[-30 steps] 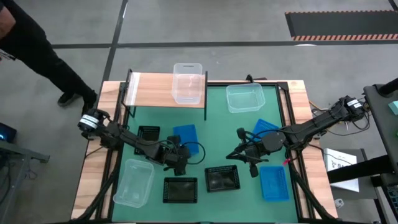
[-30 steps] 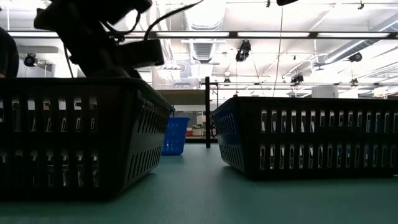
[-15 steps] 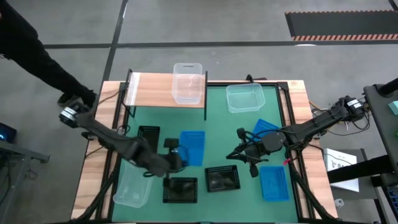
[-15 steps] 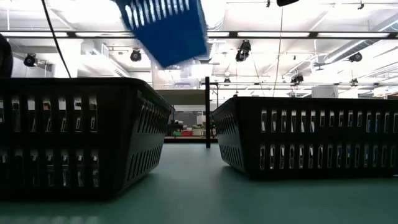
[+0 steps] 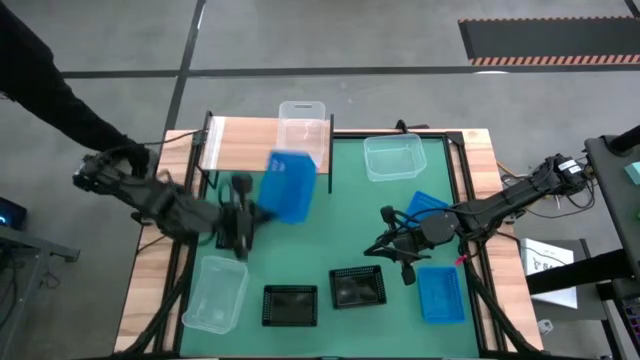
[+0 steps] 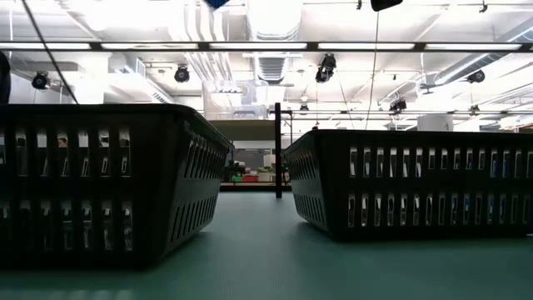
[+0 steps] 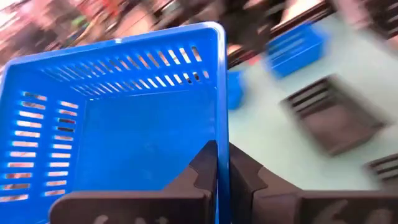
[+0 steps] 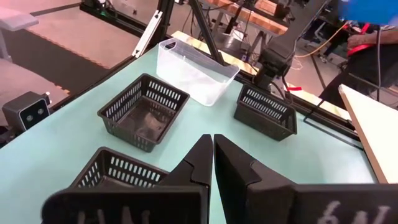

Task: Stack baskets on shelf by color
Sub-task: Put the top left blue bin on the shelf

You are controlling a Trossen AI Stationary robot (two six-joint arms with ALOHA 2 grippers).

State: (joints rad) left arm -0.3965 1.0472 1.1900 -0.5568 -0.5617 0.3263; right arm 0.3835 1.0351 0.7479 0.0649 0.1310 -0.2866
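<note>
My left gripper [image 7: 222,163] is clamped on the rim of a bright blue slotted plastic basket [image 5: 289,185], holding it tilted in the air above the green mat, just beside the light-brown wooden shelf [image 5: 245,145] where a clear basket [image 5: 303,135] sits. My right gripper [image 8: 212,155] hangs closed and empty over the black mesh baskets [image 8: 144,111]

Left wrist view: background motion-blurred, black basket [image 7: 333,121] smeared. Low view: lifted blue basket [image 6: 218,3] cut by top edge, only corner visible; near black basket [image 6: 100,196] cut at left edge.
</note>
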